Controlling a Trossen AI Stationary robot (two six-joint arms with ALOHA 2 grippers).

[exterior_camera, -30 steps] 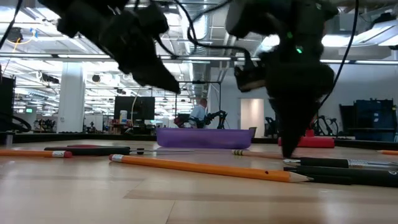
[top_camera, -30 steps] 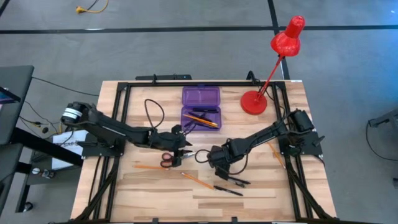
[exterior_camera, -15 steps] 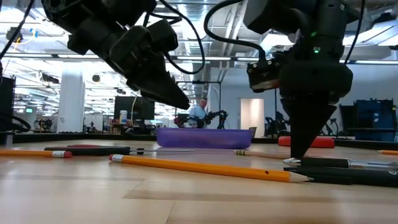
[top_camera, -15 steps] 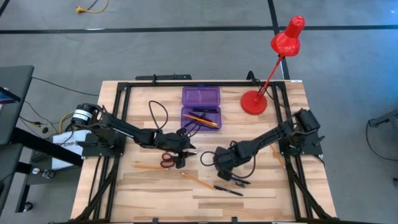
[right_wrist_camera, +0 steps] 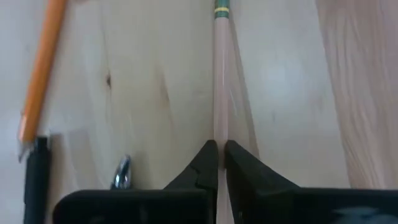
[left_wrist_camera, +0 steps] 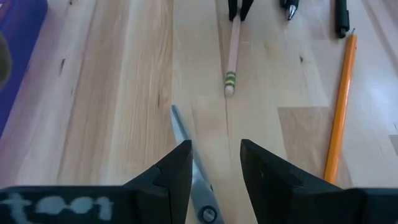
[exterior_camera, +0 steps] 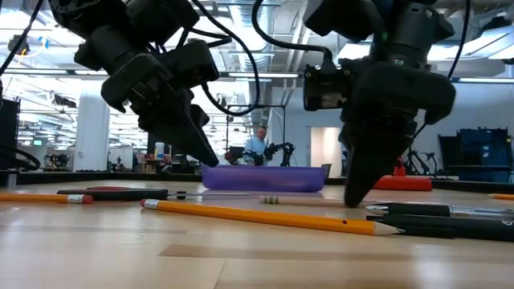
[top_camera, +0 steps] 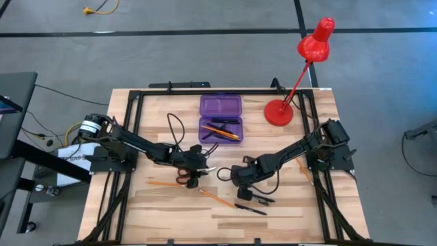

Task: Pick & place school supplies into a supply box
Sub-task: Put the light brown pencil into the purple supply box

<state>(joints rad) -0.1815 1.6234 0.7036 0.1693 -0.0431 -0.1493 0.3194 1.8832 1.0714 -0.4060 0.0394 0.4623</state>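
Observation:
The purple supply box (top_camera: pixel 220 128) lies open at the far middle with pencils inside, its lid (top_camera: pixel 220 106) behind it. My right gripper (right_wrist_camera: pixel 221 146) is shut on a pale wooden pencil (right_wrist_camera: pixel 221 74) at the table's middle (top_camera: pixel 239 178). My left gripper (left_wrist_camera: pixel 214 149) is open and hovers just above the red-handled scissors (top_camera: pixel 183 178). A scissors blade (left_wrist_camera: pixel 186 140) runs by one finger, and I see no touch. Orange pencils (top_camera: pixel 215 198) and black pens (top_camera: pixel 254 199) lie flat near the front. No triangular ruler shows. My right gripper pinches the pale pencil's shaft (right_wrist_camera: pixel 221 134) between its two fingers, well away from the eraser end. The fingers come from above, slanting, with the pencil running forward from them. The eraser end (exterior_camera: pixel 271 200) rests on the table; the held part is raised a little.
A red desk lamp stands at the far right on its base (top_camera: pixel 278 113). Another orange pencil (top_camera: pixel 160 183) lies left of the scissors, and one (top_camera: pixel 302 171) near the right arm. A long orange pencil (exterior_camera: pixel 257 217) and pens (exterior_camera: pixel 442 213) lie near the front edge.
My right gripper has gone toward the table's left edge, dragging the pale pencil with it; the eraser end has slid left along the table. My left gripper has come down toward the scissors and a little toward the table's left.

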